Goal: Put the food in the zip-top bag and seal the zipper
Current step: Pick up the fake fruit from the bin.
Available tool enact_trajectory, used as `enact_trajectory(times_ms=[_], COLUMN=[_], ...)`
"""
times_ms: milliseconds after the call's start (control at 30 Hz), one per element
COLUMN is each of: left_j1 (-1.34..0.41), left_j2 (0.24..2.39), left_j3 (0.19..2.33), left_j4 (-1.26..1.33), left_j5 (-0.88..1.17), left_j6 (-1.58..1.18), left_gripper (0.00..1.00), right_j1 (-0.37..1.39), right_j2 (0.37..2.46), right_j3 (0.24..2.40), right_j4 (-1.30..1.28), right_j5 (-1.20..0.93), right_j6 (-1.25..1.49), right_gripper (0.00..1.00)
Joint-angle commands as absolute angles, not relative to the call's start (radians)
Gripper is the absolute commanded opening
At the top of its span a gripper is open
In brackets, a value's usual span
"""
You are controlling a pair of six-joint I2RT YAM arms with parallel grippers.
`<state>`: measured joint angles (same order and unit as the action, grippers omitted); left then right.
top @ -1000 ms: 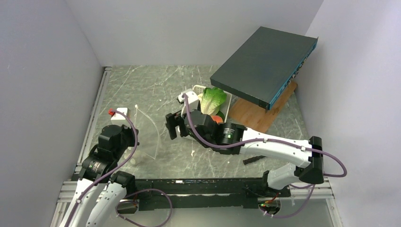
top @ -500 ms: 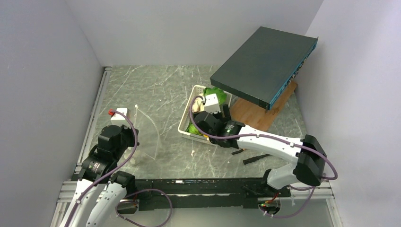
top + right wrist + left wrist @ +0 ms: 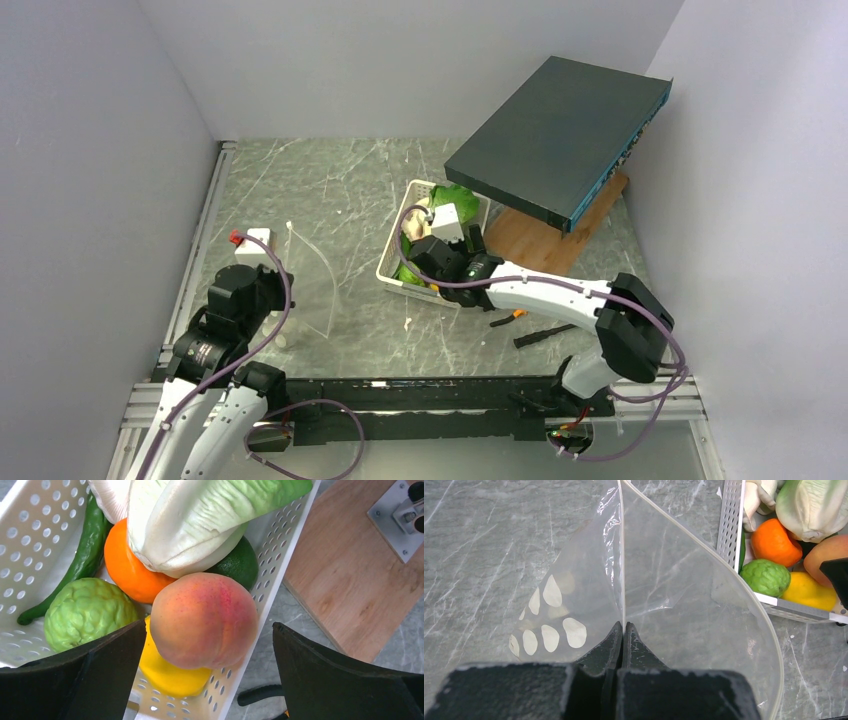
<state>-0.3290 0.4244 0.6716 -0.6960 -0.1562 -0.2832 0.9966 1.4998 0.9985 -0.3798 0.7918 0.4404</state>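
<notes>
The right gripper [image 3: 210, 680], fingers spread, is straddling the peach [image 3: 202, 615]; the left gripper [image 3: 623, 635] is pinching the zip-top bag [image 3: 684, 595]. The lettuce [image 3: 200, 525] overlapping at twelve o'clock is threatening to snag the lift.

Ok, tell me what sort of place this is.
Likely a robot test booth: blank walls around the table, left arm and right arm bolted at its edge, toy food in a basket.

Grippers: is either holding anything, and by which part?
The left gripper is shut on the zip-top bag, pinching its rim strip. The right gripper is open, fingers either side of the peach in the basket, holding nothing.
</notes>
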Motion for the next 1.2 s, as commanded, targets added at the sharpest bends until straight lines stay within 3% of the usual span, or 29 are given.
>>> enact_trajectory(times_ms=[0,333,567,767,867,1000,1167], left_j1=[-0.334,-0.338,-0.340,-0.341,-0.340,-0.342,-0.344], left_j2=[0.435,0.433,0.444,0.442,0.443,0.438,0.439], left_j3=[0.667,0.666,0.667,0.666,0.666,0.664,0.665], left_j4=[-0.657,-0.658,-0.655,-0.652,-0.653,-0.652,-0.652], left_j5=[-0.157,-0.160,-0.151,-0.147,-0.147,-0.148,-0.144], left_j6=[-0.288,-0.291,-0.288,-0.286,-0.287,-0.287,-0.287], left_gripper=[0.00,0.00,0.00,0.00,0.00,0.00,0.00], right_j1=[0.983,0.973,1.022,1.088,1.099,1.103,1.106], right_j2=[1.532,1.618,1.547,1.458,1.393,1.292,1.177], right_j3=[0.975,0.999,1.009,1.036,1.032,1.001,0.904], right_j4=[-0.277,-0.271,-0.300,-0.304,-0.264,-0.131,0.182], right_j5=[0.776,0.797,0.834,0.829,0.740,0.529,0.116], right_j6=[0.414,0.420,0.419,0.404,0.402,0.390,0.395], right_gripper=[0.97,0.79,0.35,0.06,0.00,0.00,0.00])
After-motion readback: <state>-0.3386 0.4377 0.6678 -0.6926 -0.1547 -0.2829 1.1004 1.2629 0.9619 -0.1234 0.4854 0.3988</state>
